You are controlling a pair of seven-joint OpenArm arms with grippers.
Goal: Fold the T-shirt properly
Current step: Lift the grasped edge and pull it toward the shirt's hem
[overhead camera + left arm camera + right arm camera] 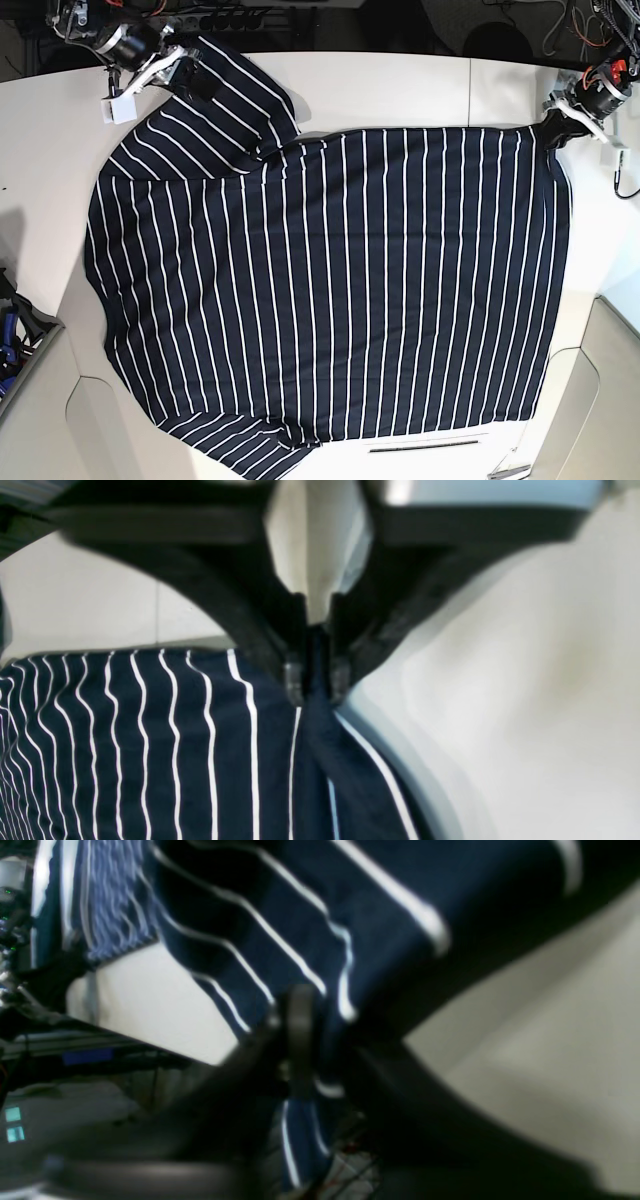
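The T-shirt [340,290], dark navy with thin white stripes, lies spread nearly flat over the white table [400,90]. At its far right corner, my left gripper [553,128] pinches the fabric edge. In the left wrist view the left gripper [316,682] has its jaws closed on a fold of the T-shirt [150,750]. My right gripper [185,62] is at the far left corner, where the cloth is bunched and lifted. The blurred right wrist view shows the right gripper [310,1040] closed with striped T-shirt [300,905] cloth running between its fingers.
A power strip [240,20] and cables lie along the table's far edge. A white tag [118,110] hangs by the right arm. A dark tool holder [15,335] sits at the left edge. The table's front edge has curved cut-outs [590,400].
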